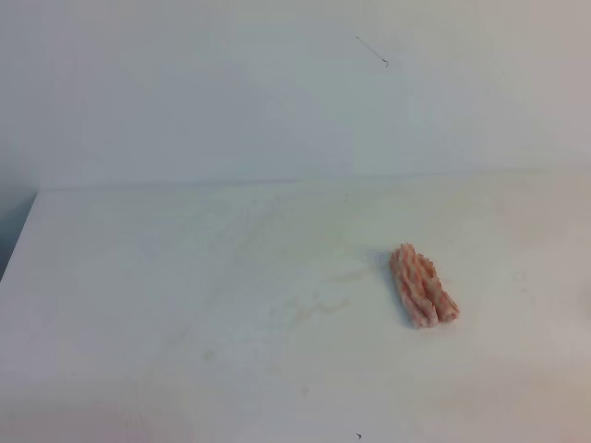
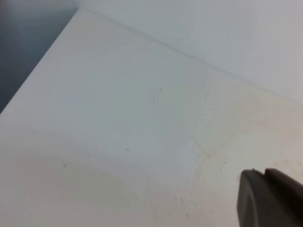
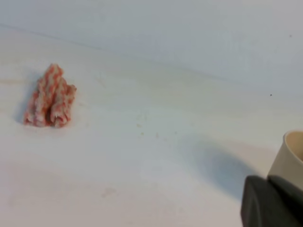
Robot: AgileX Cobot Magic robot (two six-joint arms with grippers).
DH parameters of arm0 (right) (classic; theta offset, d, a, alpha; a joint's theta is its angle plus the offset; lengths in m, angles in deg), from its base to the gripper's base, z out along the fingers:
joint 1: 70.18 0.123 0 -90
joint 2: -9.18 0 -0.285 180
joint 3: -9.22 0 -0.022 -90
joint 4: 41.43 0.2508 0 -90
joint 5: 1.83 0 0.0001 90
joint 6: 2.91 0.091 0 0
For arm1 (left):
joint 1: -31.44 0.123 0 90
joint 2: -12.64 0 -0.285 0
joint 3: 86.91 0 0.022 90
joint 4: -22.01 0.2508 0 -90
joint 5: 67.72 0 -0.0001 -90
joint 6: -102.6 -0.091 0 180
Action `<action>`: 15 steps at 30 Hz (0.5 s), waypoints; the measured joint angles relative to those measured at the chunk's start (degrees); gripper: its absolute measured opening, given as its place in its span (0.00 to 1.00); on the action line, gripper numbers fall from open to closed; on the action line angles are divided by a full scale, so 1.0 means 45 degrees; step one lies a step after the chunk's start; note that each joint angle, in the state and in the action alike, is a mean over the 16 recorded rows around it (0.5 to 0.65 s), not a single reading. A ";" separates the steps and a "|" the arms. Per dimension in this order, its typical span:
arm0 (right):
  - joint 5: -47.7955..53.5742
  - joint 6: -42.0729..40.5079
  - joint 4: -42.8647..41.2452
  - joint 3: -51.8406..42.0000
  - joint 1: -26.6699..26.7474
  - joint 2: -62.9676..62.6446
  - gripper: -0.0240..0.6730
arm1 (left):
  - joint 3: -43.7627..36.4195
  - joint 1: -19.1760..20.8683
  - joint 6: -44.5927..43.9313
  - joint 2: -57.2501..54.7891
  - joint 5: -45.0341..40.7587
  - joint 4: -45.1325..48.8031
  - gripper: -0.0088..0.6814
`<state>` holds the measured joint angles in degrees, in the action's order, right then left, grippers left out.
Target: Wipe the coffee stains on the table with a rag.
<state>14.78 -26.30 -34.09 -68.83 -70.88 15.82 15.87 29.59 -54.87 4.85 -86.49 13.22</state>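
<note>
The rag [image 1: 423,286] is a pink-and-white ridged bundle lying alone on the white table [image 1: 166,277], right of centre. It also shows in the right wrist view [image 3: 49,97], at the far left. Faint tan streaks [image 1: 319,306] mark the table just left of the rag; no distinct glossy coffee blot shows. Neither gripper appears in the exterior view. Only a dark finger piece [image 2: 270,201] shows at the lower right of the left wrist view, and another [image 3: 272,203] in the right wrist view. Nothing is held in sight. Both grippers are far from the rag.
A beige cup-like rim [image 3: 291,158] stands at the right edge of the right wrist view, just above the finger. The table's left edge [image 2: 33,80] drops to a dark floor. A pale wall [image 1: 277,83] runs behind the table.
</note>
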 joint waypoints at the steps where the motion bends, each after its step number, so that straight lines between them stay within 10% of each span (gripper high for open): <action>1: -0.0015 0.0002 0.0084 0.0000 -0.0001 -0.0014 0.03 | 0.0000 0.0000 0.0000 0.0000 0.0000 0.0000 0.01; 15: -0.0090 0.0011 0.0424 -0.0073 -0.0003 -0.0055 0.03 | 0.0000 0.0000 0.0000 0.0000 0.0000 0.0000 0.01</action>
<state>14.37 -26.25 -32.19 -69.16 -70.89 15.57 15.87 29.59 -54.87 4.85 -86.49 13.22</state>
